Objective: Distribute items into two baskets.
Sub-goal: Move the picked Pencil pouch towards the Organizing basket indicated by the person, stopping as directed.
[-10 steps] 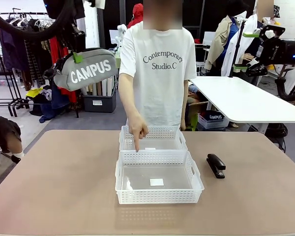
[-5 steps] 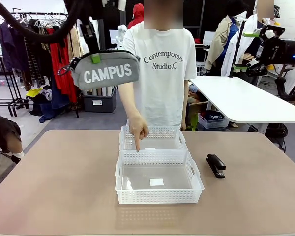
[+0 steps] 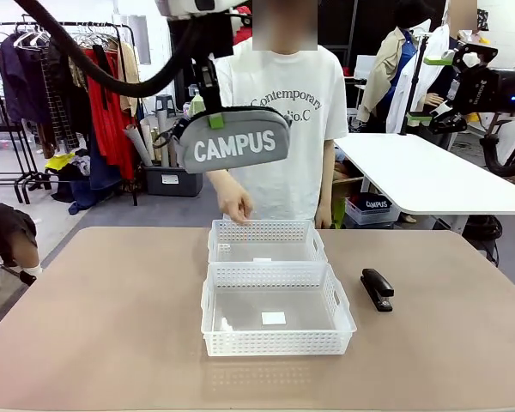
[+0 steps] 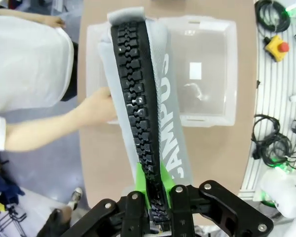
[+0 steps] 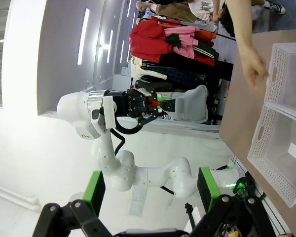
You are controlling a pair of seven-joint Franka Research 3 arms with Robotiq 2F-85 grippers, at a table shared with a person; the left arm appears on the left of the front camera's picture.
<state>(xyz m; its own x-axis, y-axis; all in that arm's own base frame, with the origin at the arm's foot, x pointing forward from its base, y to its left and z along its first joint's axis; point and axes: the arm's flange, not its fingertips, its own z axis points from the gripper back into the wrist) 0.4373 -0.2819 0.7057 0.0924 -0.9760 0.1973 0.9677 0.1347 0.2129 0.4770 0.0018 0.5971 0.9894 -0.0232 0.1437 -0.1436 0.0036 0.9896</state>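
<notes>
Seen from the left wrist, the pouch [image 4: 170, 123] gripped in the left hand [image 4: 160, 186] covers most of the basket [image 4: 94, 59] beyond that hand and the fingertips of the person's hand [image 4: 96, 107]. Its lettering curves partly out of sight.

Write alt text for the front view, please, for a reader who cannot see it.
The robot's left hand, shut on a grey CAMPUS pouch, holds it in the air above a tan table. Below stand a white far basket and near basket; a black stapler lies right of the near one, and a person's hand hangs by the far one.
</notes>
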